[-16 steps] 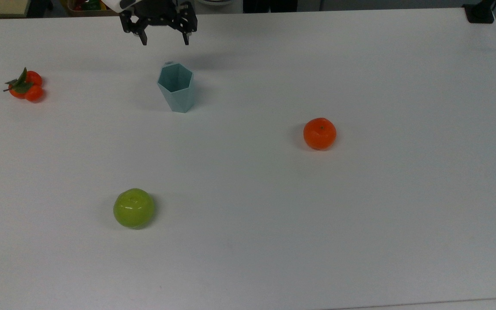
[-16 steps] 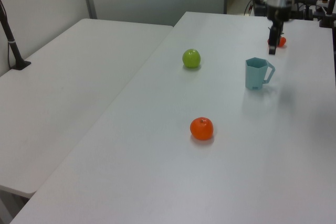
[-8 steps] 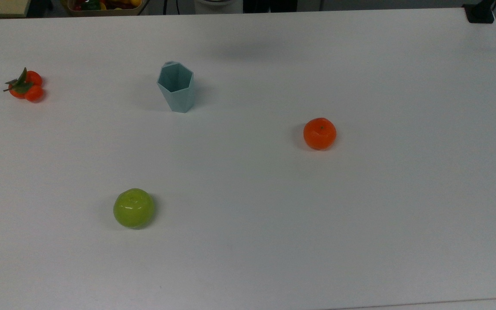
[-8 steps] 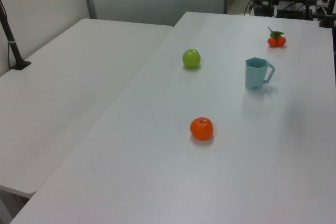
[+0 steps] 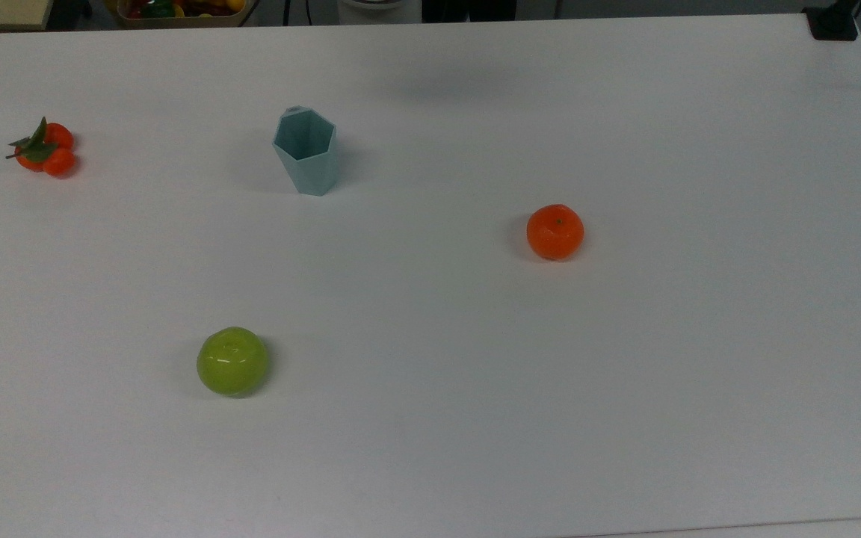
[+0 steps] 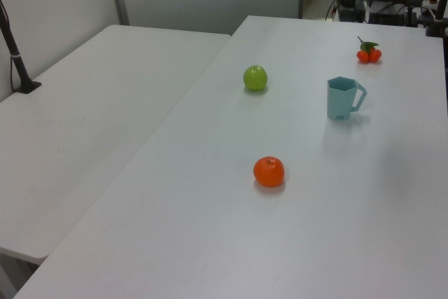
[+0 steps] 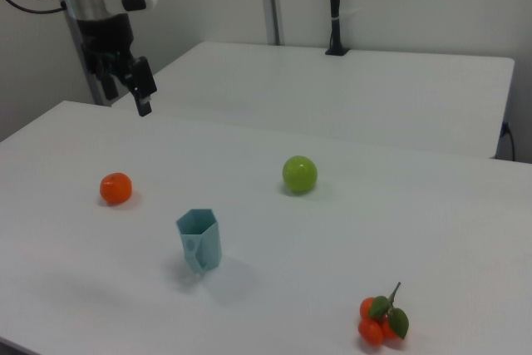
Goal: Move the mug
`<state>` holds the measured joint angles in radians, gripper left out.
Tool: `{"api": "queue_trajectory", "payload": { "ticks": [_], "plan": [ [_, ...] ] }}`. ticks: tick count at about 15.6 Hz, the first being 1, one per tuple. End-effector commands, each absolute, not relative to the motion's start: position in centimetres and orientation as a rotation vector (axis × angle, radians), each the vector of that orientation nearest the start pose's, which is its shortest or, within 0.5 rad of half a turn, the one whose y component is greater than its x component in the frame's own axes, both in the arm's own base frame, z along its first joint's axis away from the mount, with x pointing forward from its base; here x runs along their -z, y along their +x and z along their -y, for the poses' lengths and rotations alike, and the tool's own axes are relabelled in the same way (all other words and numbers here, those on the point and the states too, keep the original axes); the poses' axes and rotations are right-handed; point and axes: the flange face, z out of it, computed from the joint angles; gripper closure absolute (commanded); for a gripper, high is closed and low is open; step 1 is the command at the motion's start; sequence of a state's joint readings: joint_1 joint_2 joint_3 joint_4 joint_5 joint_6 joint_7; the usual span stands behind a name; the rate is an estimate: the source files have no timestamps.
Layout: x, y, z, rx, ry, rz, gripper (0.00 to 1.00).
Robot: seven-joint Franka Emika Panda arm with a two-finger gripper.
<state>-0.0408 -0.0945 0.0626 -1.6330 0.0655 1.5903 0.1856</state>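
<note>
Here the table (image 5: 625, 411) lies below the gripper (image 7: 133, 81), which hangs high, holding nothing; its fingers are wide open. The mug (image 7: 199, 241) stands upright well below it, toward the right view's right, the apple (image 7: 299, 174) beyond, the orange (image 7: 115, 188) well off to the side.

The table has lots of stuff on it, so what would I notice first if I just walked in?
Probably the bright fruit on the white table: an orange at the top view's right, a green apple near the front, and small red fruits with leaves far left. The pale blue mug stands upright between them, and the gripper hangs high above the table's edge in the right view.
</note>
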Motion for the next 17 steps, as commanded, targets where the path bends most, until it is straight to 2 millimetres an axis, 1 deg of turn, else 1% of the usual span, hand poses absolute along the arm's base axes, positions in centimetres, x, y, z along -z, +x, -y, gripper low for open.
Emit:
{"api": "queue_trajectory", "payload": {
  "ticks": [1, 4, 6, 7, 9, 17],
  "plan": [
    [-64.6, 54.7, -2.0, 0.169, -3.056, -0.195, 0.00],
    [-64.6, 55.9, -1.9, 0.287, -3.064, -0.024, 0.00],
    [-64.6, 55.9, -0.3, 0.298, -3.066, 0.072, 0.00],
    [-64.5, 56.0, -0.3, 0.298, -3.066, 0.135, 0.00],
    [-64.5, 55.8, -0.1, 0.284, -3.061, 0.128, 0.00],
    [-64.1, 56.0, -0.4, 0.276, -3.061, 0.127, 0.00]
  ]
}}
